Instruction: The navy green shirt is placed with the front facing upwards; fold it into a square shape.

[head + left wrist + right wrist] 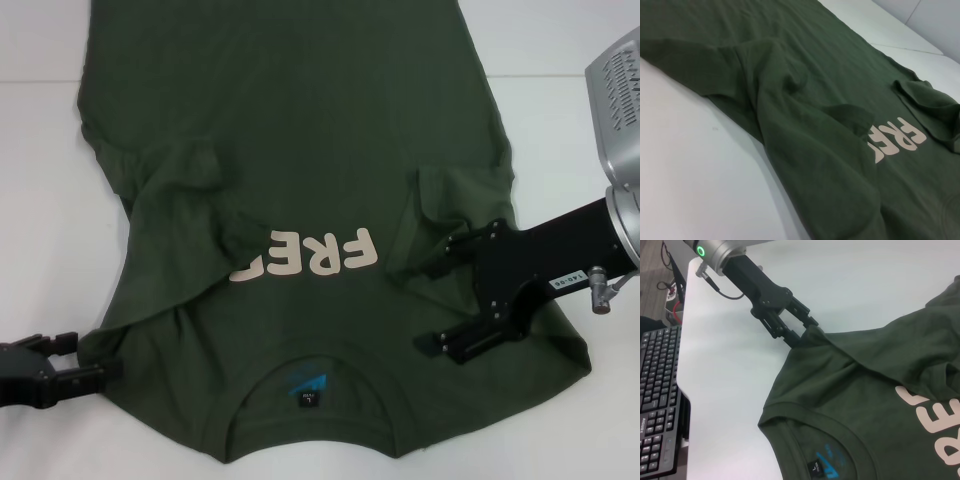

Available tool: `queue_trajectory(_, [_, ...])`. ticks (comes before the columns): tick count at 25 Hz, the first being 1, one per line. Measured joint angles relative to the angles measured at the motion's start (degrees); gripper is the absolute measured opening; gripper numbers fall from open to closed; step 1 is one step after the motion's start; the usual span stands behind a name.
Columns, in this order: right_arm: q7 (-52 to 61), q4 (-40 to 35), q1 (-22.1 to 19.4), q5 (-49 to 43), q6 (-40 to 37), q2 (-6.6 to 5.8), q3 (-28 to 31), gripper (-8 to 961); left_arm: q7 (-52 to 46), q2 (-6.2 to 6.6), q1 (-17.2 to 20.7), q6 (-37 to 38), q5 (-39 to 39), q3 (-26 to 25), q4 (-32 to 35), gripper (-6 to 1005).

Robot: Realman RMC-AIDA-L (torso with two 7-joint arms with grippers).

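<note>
The navy green shirt [300,150] lies face up on the white counter [40,130], collar toward the robot, both sleeves already turned in over the chest.

The left hand [100,375] sits at the shirt's left shoulder edge, near the collar; in the right wrist view its fingers [792,335] are open around a small peak of cloth there. The right hand [445,300] hovers over the right shoulder with its fingers spread and nothing between them. The left sleeve fold is loose and rumpled and covers the end of the cream lettering [310,258]. The risk, as I judge it: if only one shoulder is gripped, a lift would drag the shirt askew and spill both sleeve folds. A pinch this shallow could also slip, or catch only the top layer.
</note>
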Motion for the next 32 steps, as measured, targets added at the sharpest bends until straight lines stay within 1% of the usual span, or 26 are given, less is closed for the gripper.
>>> queue_trajectory(13, [0.44, 0.82, 0.12, 0.09, 0.88, 0.06, 0.00, 927, 2.38, -0.03, -0.84, -3.92, 0.37, 1.86, -1.67, 890])
queue_trajectory(18, [0.48, 0.82, 0.25, 0.09, 1.03, 0.06, -0.02, 924, 2.46, -0.09, -0.96, -2.97, 0.25, 2.27, -1.89, 675])
queue_trajectory(22, [0.50, 0.82, 0.34, 0.09, 1.41, 0.06, -0.17, 921, 2.39, -0.09, -1.11, -3.24, 0.21, 2.39, -1.89, 423])
queue_trajectory(27, [0.49, 1.27, 0.47, 0.08, 1.70, 0.06, -0.24, 918, 2.18, -0.09, -1.25, -3.41, -0.20, 2.30, -1.89, 187])
queue_trajectory(32, [0.48, 1.40, 0.53, 0.08, 1.80, 0.06, -0.43, 915, 1.91, -0.09, -1.69, -3.68, -0.17, 2.44, -2.25, 27])
